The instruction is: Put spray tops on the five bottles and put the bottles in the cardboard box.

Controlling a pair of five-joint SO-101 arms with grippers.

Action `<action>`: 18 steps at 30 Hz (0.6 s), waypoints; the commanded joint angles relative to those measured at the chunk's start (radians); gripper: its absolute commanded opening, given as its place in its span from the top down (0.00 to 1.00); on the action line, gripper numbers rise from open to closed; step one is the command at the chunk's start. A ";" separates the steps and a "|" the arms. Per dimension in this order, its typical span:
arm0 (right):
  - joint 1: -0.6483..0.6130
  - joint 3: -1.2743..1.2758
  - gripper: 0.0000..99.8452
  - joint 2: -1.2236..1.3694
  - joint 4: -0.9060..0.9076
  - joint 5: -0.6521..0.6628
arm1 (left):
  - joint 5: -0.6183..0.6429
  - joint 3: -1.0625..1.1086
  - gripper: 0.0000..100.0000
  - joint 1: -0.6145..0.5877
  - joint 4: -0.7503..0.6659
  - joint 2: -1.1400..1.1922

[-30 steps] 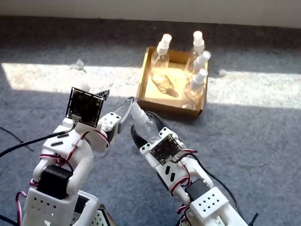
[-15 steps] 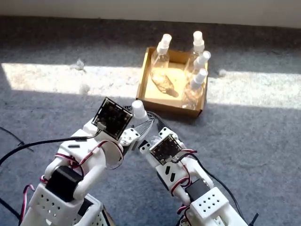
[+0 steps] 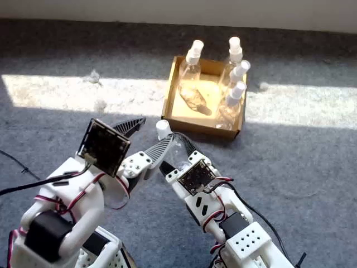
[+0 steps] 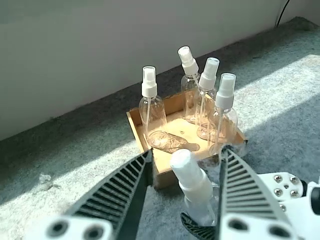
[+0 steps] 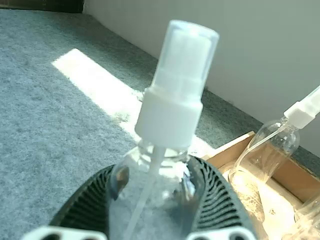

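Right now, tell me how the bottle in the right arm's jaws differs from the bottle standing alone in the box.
The held bottle leans, clamped in the right gripper; the lone bottle stands upright and free. The held bottle is outside the cardboard box; the lone bottle is inside. Both are clear, with white spray tops.

The held bottle [image 5: 150, 200] is clear, glossy plastic, apparently smooth; its spray top [image 5: 175, 95] is white plastic with a satin sheen. The cardboard box [image 3: 201, 127] is matt brown board, set on rough grey carpet [image 3: 301, 162]. The left gripper [image 4: 186, 155] has fingers [image 4: 117, 192] of matt black ribbed plastic.
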 commanded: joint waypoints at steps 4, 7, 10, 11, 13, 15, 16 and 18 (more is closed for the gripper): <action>0.016 0.071 1.00 -0.008 0.001 0.014 | 0.014 -0.042 0.79 -0.231 0.055 0.001; 0.016 0.071 1.00 -0.008 0.001 0.014 | 0.052 -0.019 0.79 -0.369 0.057 -0.025; 0.016 0.071 1.00 -0.010 0.001 0.014 | 0.055 0.051 0.79 -0.470 0.057 -0.101; 0.016 0.068 1.00 -0.010 -0.001 0.014 | 0.055 0.087 0.79 -0.490 0.057 -0.125; 0.018 0.028 1.00 -0.010 -0.001 0.008 | 0.055 0.177 0.79 -0.521 0.055 -0.163; 0.024 -0.027 1.00 -0.002 0.001 0.008 | 0.051 0.285 0.79 -0.545 0.014 -0.188; 0.041 -0.056 1.00 -0.002 0.002 0.008 | 0.051 0.341 0.79 -0.565 -0.029 -0.193; 0.088 -0.136 1.00 0.001 0.022 -0.014 | 0.051 0.447 0.79 -0.591 -0.124 -0.193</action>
